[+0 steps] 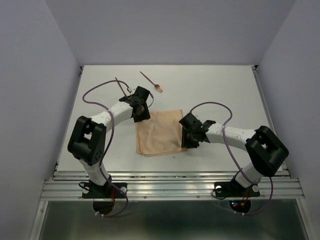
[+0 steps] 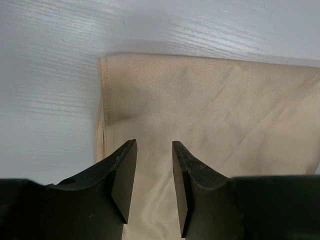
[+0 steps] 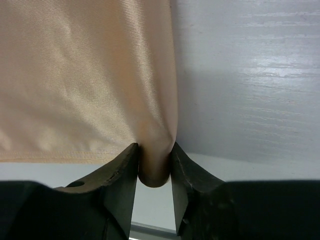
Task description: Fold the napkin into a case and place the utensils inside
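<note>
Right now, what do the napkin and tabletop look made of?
Napkin: woven cloth, peach-tan, slight satin sheen; fine diagonal weave lines show, and it bunches softly where the right claw pinches it. Tabletop: white, low gloss, with faint straight grain streaks; probably laminate or painted board, cannot tell which.

a robotics lab test cell, seen from above. a plain white bench (image 1: 220,90) sits boxed in by bare pale lavender walls (image 1: 30,75) to the left of the left gripper (image 1: 141,116), to the right of the right gripper (image 1: 190,142) and beyond both. behind the grippers, two white and black robot arms, the left arm (image 1: 90,137) and the right arm (image 1: 265,147), are bolted to ribbed aluminium rails (image 1: 170,187), with purple cables (image 1: 97,92) looping from them.
</note>
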`<act>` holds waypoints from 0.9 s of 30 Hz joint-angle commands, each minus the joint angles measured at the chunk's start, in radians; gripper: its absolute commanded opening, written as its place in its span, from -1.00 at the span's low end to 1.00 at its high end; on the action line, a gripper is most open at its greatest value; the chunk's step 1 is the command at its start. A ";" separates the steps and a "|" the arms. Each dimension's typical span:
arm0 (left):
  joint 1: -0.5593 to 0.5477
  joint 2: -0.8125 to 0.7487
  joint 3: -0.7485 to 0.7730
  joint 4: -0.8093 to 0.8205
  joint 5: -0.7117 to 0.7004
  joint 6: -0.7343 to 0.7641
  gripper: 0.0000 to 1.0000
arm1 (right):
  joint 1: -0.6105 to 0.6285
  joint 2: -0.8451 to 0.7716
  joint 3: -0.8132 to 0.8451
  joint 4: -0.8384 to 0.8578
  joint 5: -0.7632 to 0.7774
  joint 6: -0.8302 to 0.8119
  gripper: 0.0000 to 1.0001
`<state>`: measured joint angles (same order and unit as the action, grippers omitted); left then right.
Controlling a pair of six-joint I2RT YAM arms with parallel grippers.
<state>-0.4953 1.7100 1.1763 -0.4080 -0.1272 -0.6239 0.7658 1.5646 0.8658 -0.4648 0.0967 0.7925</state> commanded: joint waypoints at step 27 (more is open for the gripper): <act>0.043 -0.075 -0.139 0.021 -0.006 0.047 0.22 | -0.031 -0.115 -0.019 -0.001 0.063 0.016 -0.06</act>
<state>-0.4751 1.7004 1.0767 -0.3920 -0.1276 -0.5976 0.7547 1.4704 0.8268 -0.4641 0.1345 0.8097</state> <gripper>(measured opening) 0.575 0.486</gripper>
